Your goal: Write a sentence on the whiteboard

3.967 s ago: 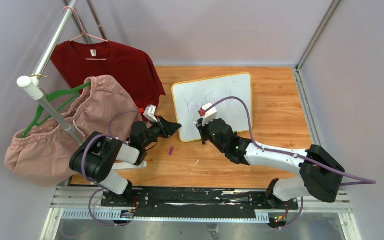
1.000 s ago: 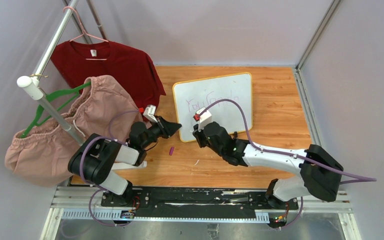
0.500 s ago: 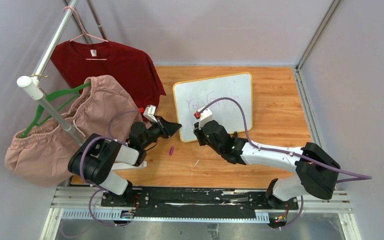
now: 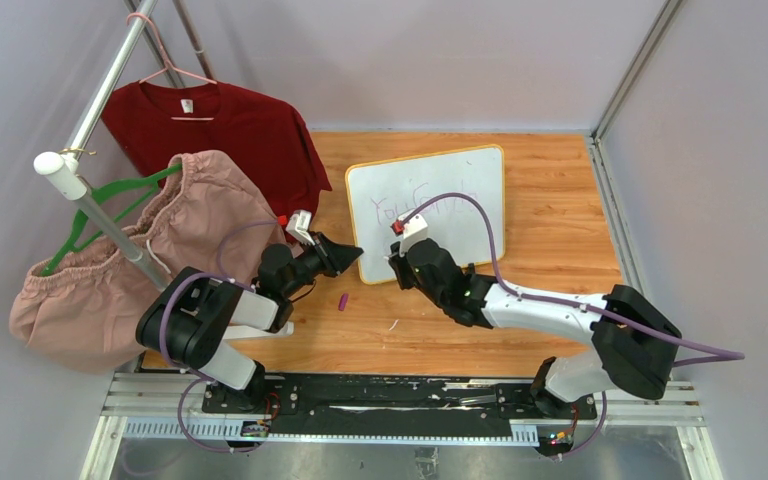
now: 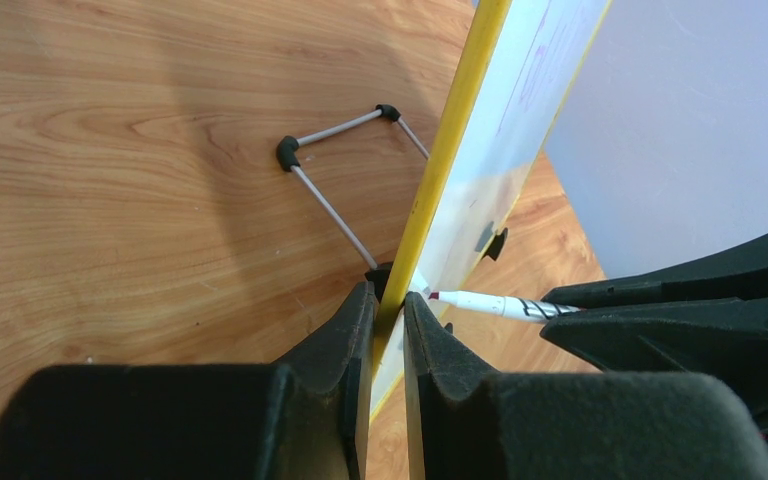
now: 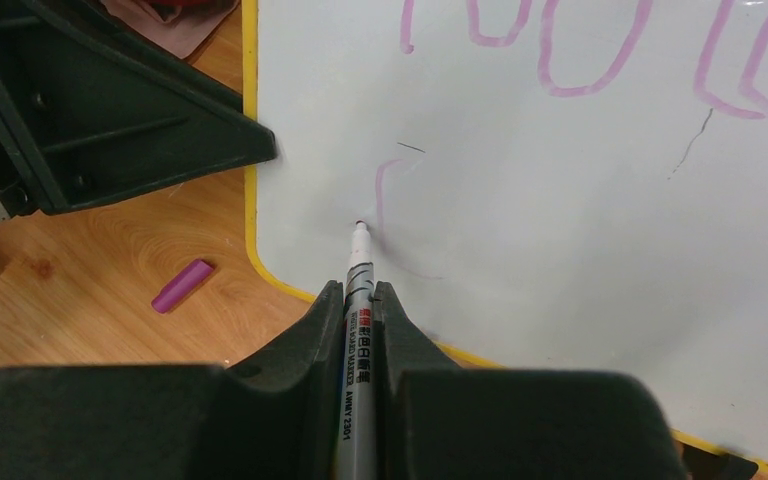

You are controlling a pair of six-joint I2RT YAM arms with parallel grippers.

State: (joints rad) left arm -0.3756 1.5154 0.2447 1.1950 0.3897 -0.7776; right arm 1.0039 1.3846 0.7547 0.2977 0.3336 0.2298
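The whiteboard [image 4: 470, 215] stands tilted on the wooden table, white with a yellow frame [image 5: 450, 150]. My left gripper [image 4: 354, 250] [image 5: 388, 305] is shut on its lower left edge. My right gripper [image 4: 398, 262] [image 6: 358, 290] is shut on a white marker [image 6: 359, 265] [image 5: 485, 302], whose tip touches the board near the lower left corner. The sentence [image 4: 410, 205] [image 6: 580, 60] is thin purple writing in an upper line. A short curved purple stroke [image 6: 388, 200] lies just by the tip. My right arm hides part of the writing in the top view.
A purple marker cap [image 4: 343, 300] [image 6: 183, 285] lies on the table below the board's corner. A red shirt [image 4: 220, 130] and pink shorts [image 4: 150, 250] hang from a slanted rack pole [image 4: 100, 210] on the left. The board's wire stand [image 5: 335, 175] rests behind it.
My right gripper has moved only slightly down the board with the marker, still near the lower left corner. The left gripper has kept its hold.
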